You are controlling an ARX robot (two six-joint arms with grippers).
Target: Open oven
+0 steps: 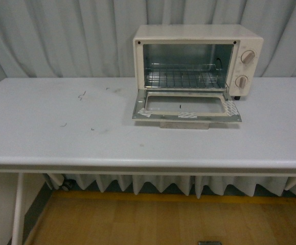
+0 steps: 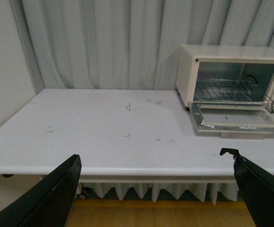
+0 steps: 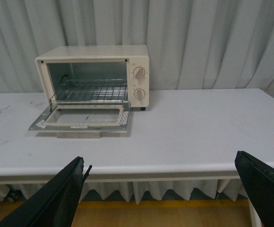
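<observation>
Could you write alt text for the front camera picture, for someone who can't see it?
A small cream-white boxy toaster oven sits on a pale grey table, its glass-windowed door folded down flat and a wire rack showing inside. Grey curtains hang behind; no robot arm is visible.

The oven (image 2: 231,85) stands at the table's (image 2: 103,137) far edge, its door (image 2: 241,120) dropped flat. The left gripper (image 2: 155,189) hangs spread wide, off the near edge.

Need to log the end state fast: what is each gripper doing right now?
Left gripper: open, holding nothing, back from the oven.
Right gripper: open, holding nothing.
</observation>
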